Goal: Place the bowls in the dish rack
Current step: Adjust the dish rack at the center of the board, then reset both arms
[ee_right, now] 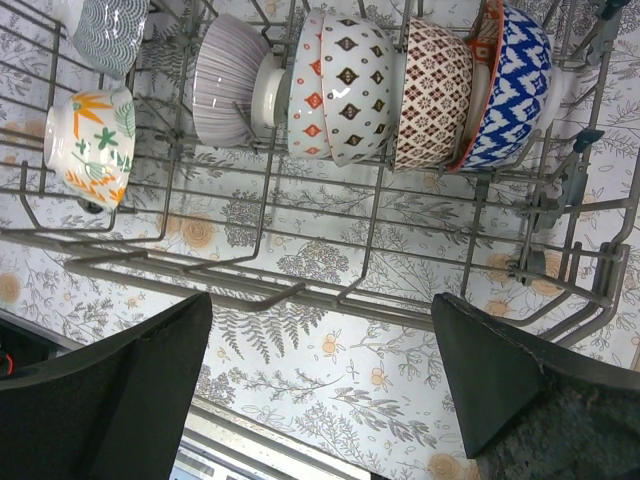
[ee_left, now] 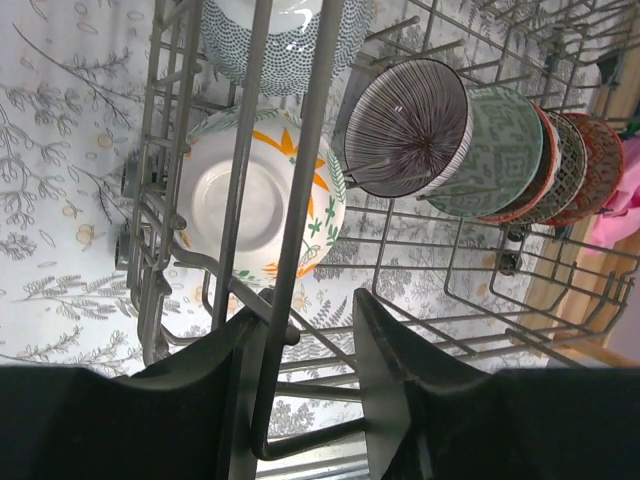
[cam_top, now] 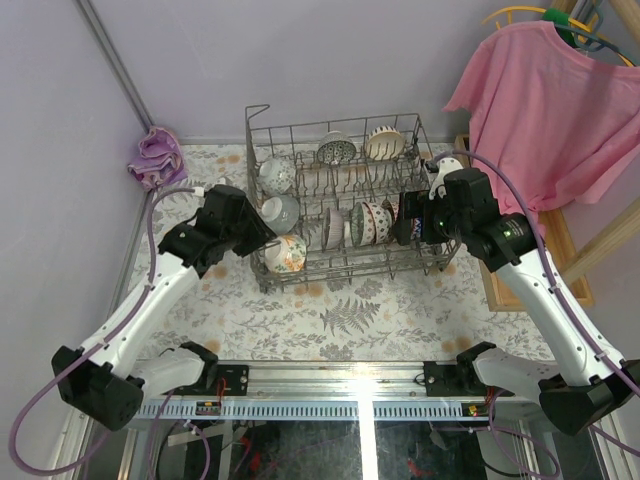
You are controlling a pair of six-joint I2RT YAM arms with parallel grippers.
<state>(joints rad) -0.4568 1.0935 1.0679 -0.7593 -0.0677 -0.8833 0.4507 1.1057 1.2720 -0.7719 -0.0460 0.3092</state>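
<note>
Leaf patterns cover the worktop (cam_top: 350, 310), and the dish rack (cam_top: 400, 262) sits in the middle of it. All the bowls that can be seen are inside the rack. One row of bowls (cam_top: 365, 222) stands on edge, side by side, most likely so more can fit and none tip over. A flowery bowl (ee_left: 262, 195) rests in the rack's lower left corner in the top view. The left gripper (ee_left: 310, 305) is at that corner, jaws part way apart with a rack wire (ee_left: 307, 150) between them, not pinching it. The right gripper (ee_right: 320, 300) is wide open and empty by the rack's right side, maybe ready to help.
</note>
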